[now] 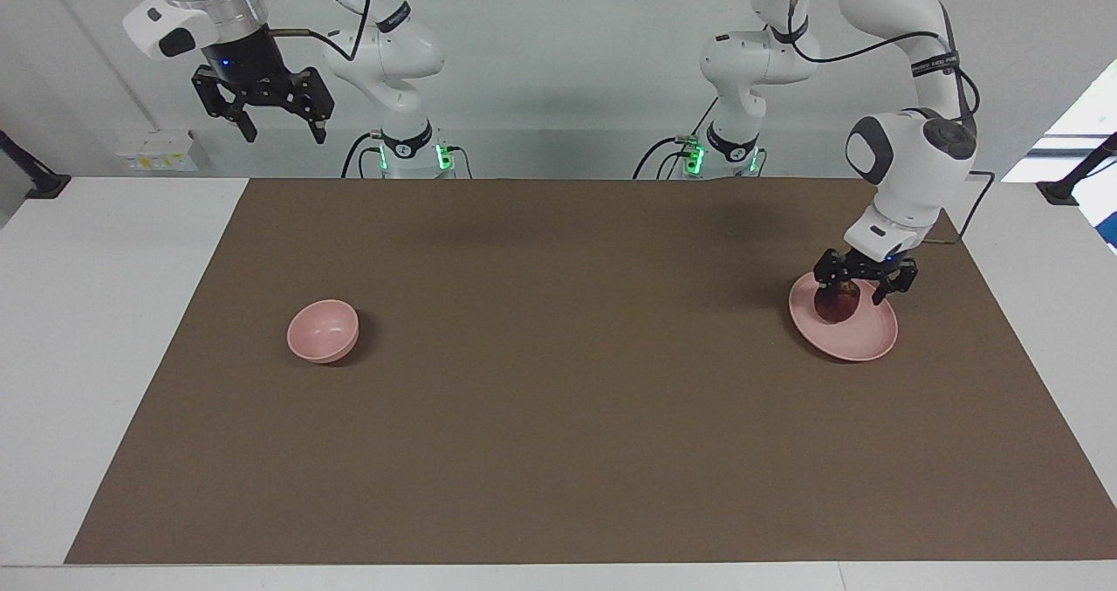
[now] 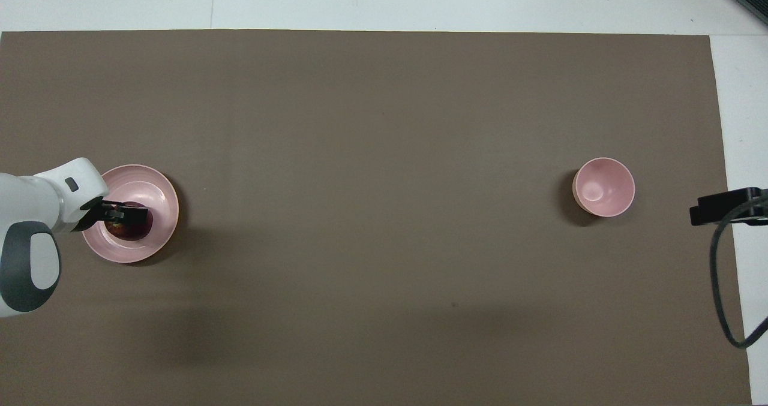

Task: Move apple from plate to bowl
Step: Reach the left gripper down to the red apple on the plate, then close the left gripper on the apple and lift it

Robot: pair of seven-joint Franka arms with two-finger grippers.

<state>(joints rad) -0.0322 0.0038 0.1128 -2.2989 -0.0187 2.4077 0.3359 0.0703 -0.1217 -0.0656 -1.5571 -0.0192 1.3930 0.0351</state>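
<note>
Apple sits on the pale pink plate at the left arm's end of the brown mat, so the transfer itself has not begun. What is under way is the pick-up. The left gripper is low over the plate, its jaws spread wide, one finger on each side of the fruit. From the facing view the fingers look to be bracketing the apple without having closed on it, though the gripper body hides the top of the fruit and I cannot say for sure whether a fingertip is already touching the skin. In the overhead view the gripper covers only the upper part of the apple, and the rest of the dark red fruit shows below it.

The small pink bowl stands empty toward the right arm's end of the table, well apart from the plate. The right gripper waits high in the air with its jaws wide apart and nothing between them.

By my judgement, nearly everything is left to do: close on the apple, lift it clear of the plate's low rim, carry it along the mat, and release it into the bowl. A round fruit may slip or roll if the jaws close off-centre.
</note>
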